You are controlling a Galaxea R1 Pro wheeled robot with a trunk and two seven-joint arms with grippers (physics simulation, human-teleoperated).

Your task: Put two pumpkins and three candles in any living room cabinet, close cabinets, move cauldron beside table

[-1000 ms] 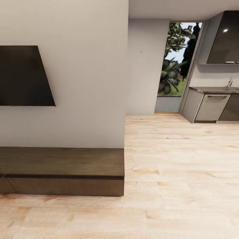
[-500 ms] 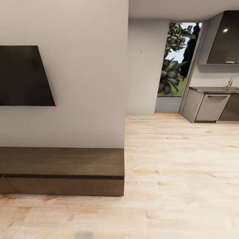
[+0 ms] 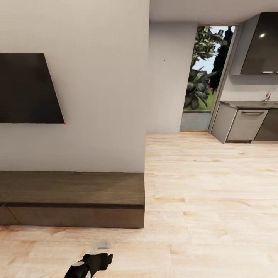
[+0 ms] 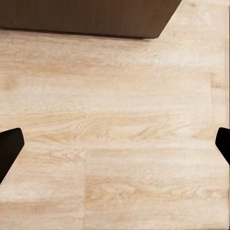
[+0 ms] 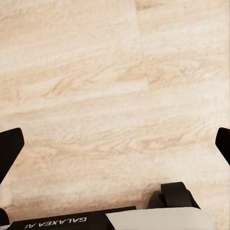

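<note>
The long, low dark brown cabinet (image 3: 73, 200) stands against the white wall at the lower left of the head view, and the drawer front I can see is closed. Its end corner (image 4: 86, 17) also appears in the left wrist view, beyond a stretch of floor. My left arm (image 3: 90, 265) comes up from the bottom edge of the head view, in front of the cabinet. The left gripper (image 4: 115, 143) is open over bare floor, and the right gripper (image 5: 115, 146) is open above floor too. The pumpkins, candles, cauldron and table are out of view.
A black TV (image 3: 27, 88) hangs on the wall above the cabinet. Pale wood floor (image 3: 208, 200) runs right toward a kitchen counter (image 3: 247, 123) and a glass door (image 3: 204, 77). My own base (image 5: 143, 218) sits under the right gripper.
My left arm has risen into the head view from the bottom edge. The camera and the room have not shifted.
</note>
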